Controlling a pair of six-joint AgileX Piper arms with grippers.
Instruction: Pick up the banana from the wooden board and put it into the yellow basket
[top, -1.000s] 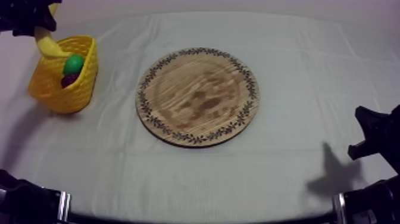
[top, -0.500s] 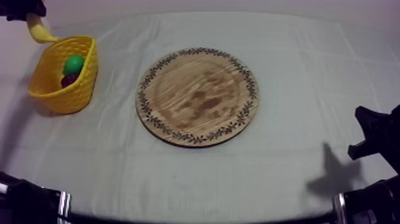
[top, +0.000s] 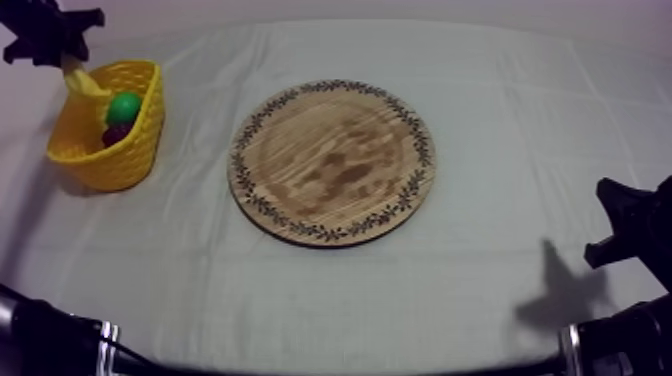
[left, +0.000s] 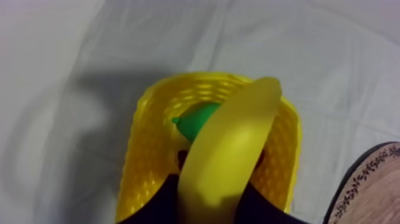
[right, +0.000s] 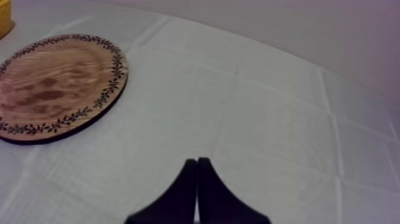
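Just above the yellow basket's (top: 105, 165) far rim, the left gripper (top: 62, 52) is clamping one end of the banana (top: 82, 82), whose free end is dipping over the pear (top: 124, 107) and grapes (top: 118, 132) inside. It is looking light and stiff, a smooth toy likely to swivel when pinched so near its tip. Right of the basket the wooden board (top: 332, 160) is lying flat. Farther right, the right gripper (right: 196, 173) is resting, fingers pressed together on nothing.

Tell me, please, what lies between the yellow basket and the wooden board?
Only bare cloth: the top view shows nothing on the stretch between the yellow basket and the wooden board.
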